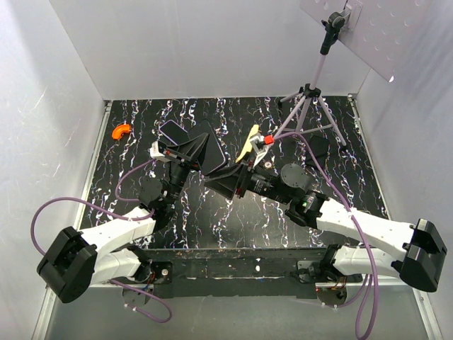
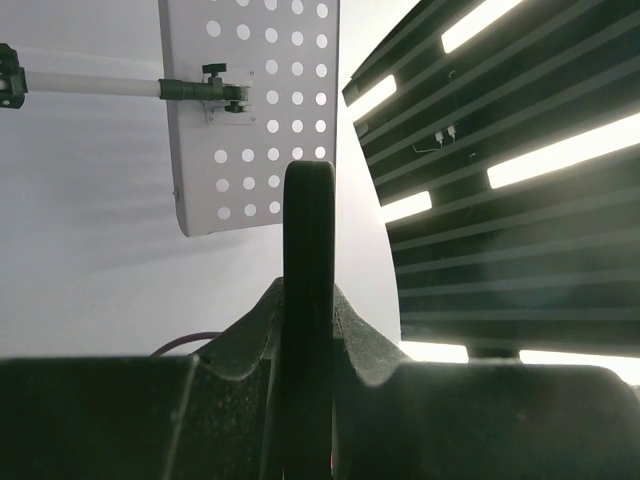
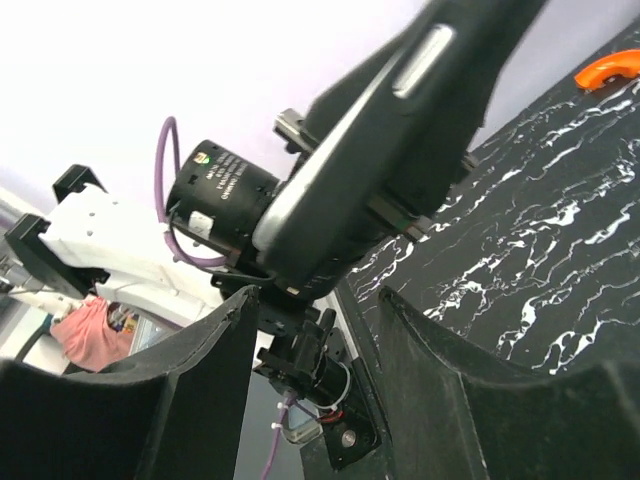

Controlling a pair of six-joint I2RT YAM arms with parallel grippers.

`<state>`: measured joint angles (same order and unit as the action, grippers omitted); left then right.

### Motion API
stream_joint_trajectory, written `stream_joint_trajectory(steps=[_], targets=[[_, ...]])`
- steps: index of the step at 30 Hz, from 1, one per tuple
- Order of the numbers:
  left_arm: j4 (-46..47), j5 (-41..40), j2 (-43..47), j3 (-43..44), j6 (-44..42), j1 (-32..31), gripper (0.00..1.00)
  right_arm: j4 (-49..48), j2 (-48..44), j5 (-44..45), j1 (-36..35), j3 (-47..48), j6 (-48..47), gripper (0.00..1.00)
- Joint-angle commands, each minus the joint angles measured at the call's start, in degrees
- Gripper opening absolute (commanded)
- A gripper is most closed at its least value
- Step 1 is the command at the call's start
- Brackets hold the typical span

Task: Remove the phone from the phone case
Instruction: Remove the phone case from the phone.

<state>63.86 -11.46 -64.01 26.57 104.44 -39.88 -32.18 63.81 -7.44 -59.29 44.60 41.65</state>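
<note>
Left gripper clamps the phone case edge-on at frame centre; right gripper gapes at lower frame, seemingly touching nothing.

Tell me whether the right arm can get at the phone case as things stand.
Probably yes: the left tool holds the phone case clear of the table, its near end right in front of the open right tool, nothing between.
</note>
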Motion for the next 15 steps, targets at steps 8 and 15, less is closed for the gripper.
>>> stream_joint_trajectory(steps=[8, 15], targets=[[6.54, 2.67, -1.03, 2.26, 3.22, -0.29, 0.00, -1.65, 2.19, 0.85, -0.48, 8.13, -4.47, 0.61], [4.61, 2.15, 0.81, 2.79, 1.55, -0.55, 0.00, 0.37, 4.74, 2.86, -2.49, 9.46, -5.52, 0.55]])
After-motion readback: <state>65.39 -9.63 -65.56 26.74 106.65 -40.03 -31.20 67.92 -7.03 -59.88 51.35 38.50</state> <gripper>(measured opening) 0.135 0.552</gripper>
